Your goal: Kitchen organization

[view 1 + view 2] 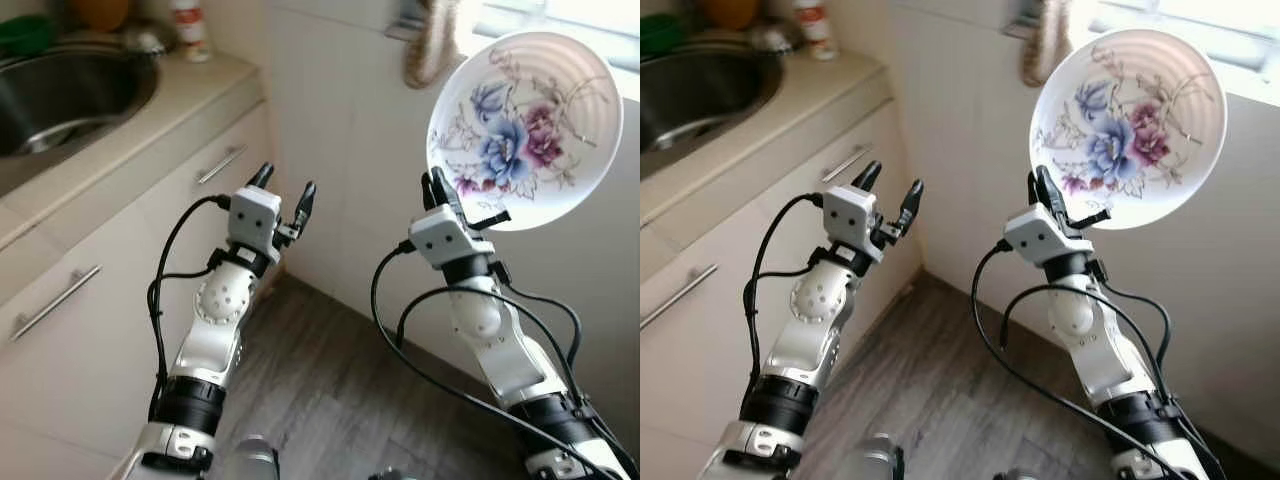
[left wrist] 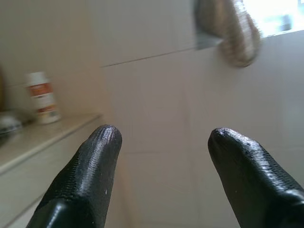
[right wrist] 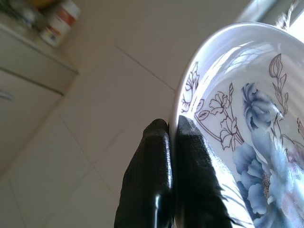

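A white plate (image 1: 525, 125) painted with blue and purple flowers is held up in the air, its face turned toward me, in front of the tiled wall. My right gripper (image 1: 437, 190) is shut on its lower left rim; in the right wrist view the two black fingers (image 3: 190, 175) pinch the rim of the plate (image 3: 251, 142). My left gripper (image 1: 285, 190) is raised beside the cabinet front, open, with nothing between its fingers (image 2: 90, 175).
A steel sink (image 1: 60, 95) is set in the beige counter (image 1: 150, 120) at the left, with a white bottle (image 1: 190, 30) behind it. Cabinet doors with bar handles (image 1: 55, 300) stand below. A cloth (image 1: 430, 45) hangs by the window. Wood floor (image 1: 330, 390) lies below.
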Motion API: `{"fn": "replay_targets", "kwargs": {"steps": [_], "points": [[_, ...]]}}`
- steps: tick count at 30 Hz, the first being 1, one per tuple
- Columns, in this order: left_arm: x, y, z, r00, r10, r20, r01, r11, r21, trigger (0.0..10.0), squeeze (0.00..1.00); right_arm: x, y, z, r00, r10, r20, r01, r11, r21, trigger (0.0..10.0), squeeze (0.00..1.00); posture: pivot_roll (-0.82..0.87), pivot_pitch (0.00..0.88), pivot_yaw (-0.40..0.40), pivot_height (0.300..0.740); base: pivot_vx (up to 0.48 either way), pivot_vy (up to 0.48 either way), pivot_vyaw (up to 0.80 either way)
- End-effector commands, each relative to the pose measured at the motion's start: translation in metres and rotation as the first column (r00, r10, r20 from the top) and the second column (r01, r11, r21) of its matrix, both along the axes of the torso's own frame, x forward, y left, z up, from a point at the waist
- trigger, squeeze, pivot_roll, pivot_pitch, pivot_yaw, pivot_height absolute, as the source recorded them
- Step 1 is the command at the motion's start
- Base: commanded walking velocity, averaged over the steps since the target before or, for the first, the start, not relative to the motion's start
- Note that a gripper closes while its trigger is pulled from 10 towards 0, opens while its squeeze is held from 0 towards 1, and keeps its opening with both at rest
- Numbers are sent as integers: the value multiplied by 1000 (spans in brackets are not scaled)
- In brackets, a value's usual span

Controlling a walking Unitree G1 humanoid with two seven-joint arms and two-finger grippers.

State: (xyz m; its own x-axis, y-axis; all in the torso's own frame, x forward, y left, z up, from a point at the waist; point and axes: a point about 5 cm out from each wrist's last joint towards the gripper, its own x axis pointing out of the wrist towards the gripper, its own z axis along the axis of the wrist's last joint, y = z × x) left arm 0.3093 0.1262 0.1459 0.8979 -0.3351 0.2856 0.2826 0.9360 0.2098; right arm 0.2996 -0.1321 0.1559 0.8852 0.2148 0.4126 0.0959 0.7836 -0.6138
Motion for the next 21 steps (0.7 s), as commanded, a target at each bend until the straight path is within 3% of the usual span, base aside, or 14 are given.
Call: {"fn": "replay_targets", "kwargs": {"steps": [1,5,10,21], "points": [[1,-4,2,1000,-10,5,10,1000,-7,10000,0,-1,-3,6,1000,1,30,0,1000,-8,0,0,142,0,-45,740,0,0,800],[1,-4,2,1000,-14,-7,14,1000,-17,10000,0,-1,-3,6,999,1,33,-1,1000,-8,0,0,142,0,-44,740,0,135,800],[1,-5,3,1000,-23,-1,23,1000,-17,10000,0,-1,-2,6,999,3,36,-3,1000,-8,0,0,142,0,-42,740,0,472,800],[0,-3,5,1000,-19,19,19,1000,-5,10000,0,-2,1,8,999,17,52,-16,1000,-8,0,0,144,0,-40,740,0,0,800]]}}
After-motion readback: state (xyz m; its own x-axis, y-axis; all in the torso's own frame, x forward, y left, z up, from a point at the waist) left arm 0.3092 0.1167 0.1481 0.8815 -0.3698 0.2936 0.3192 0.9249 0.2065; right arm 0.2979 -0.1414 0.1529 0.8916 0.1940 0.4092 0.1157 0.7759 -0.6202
